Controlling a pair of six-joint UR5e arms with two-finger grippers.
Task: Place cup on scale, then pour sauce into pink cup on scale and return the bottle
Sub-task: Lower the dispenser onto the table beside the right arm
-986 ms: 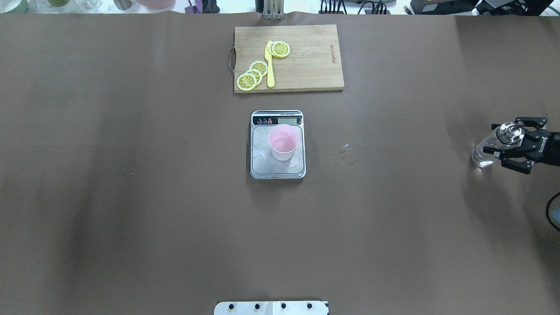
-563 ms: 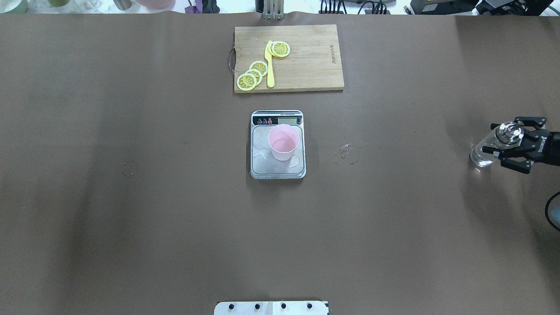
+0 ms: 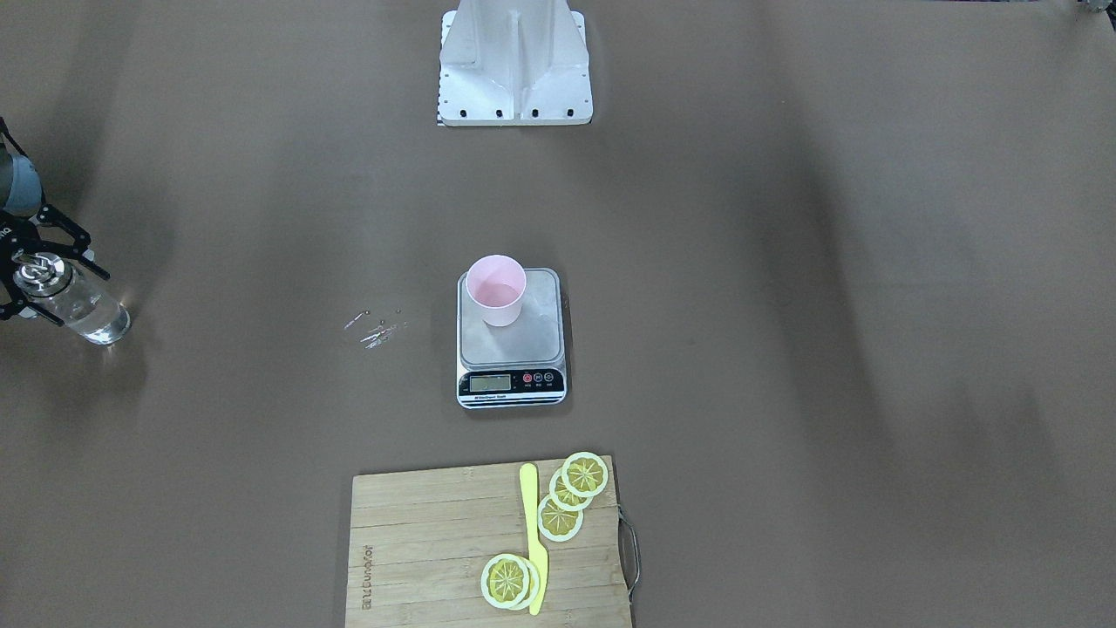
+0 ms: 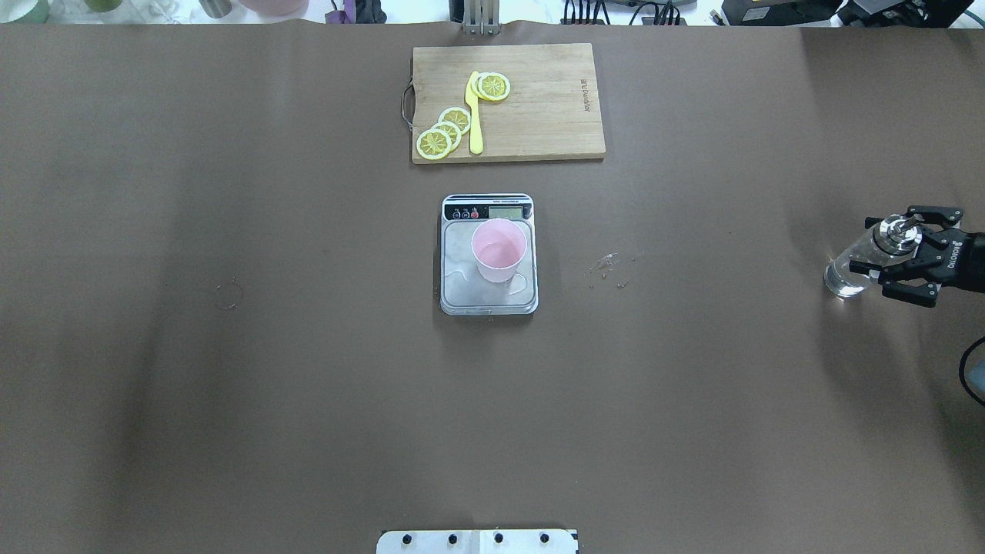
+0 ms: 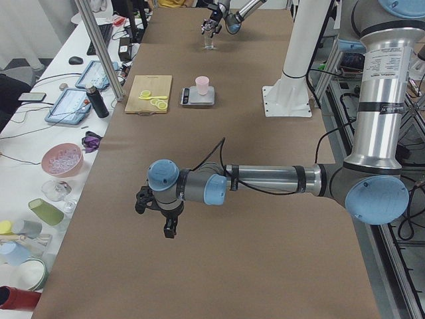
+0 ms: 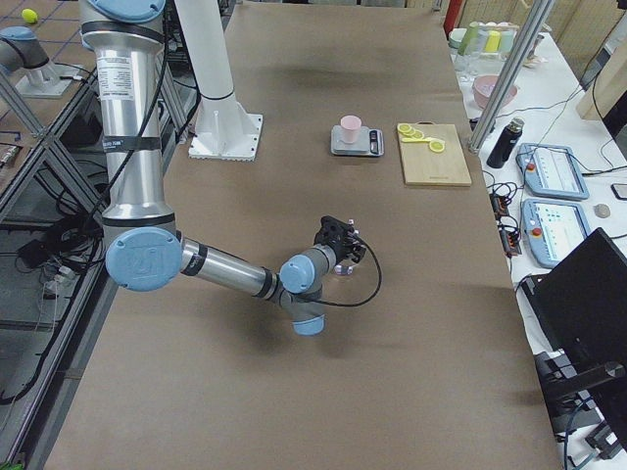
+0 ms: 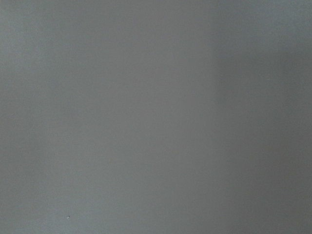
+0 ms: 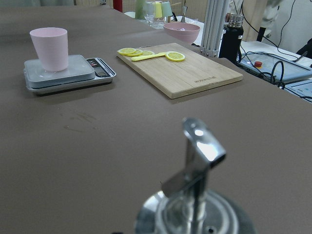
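The pink cup (image 4: pixel 499 250) stands upright on the scale (image 4: pixel 454 298) at the table's middle; it also shows in the front view (image 3: pixel 496 290) and the right wrist view (image 8: pixel 48 48). My right gripper (image 4: pixel 860 246) is at the far right edge, opening around the clear glass bottle (image 4: pixel 840 278). The bottle is upright, its base at or just above the table (image 3: pixel 103 323). Its silver pourer cap (image 8: pixel 197 146) fills the bottom of the right wrist view. Clear sauce shows in the bottle. My left gripper (image 5: pixel 163 214) shows only in the left side view, well above bare table; it is wide open.
A wooden cutting board (image 4: pixel 539 115) with lemon slices and a yellow knife (image 4: pixel 475 115) lies behind the scale. A wet trace lies on the scale's platform and small drops (image 4: pixel 612 265) lie on the table to its right. The robot's base (image 3: pixel 514 70) stands at the near edge.
My right gripper has opened a little with the bottle in it; the bottle's base has shifted slightly. The cup and scale have not moved.
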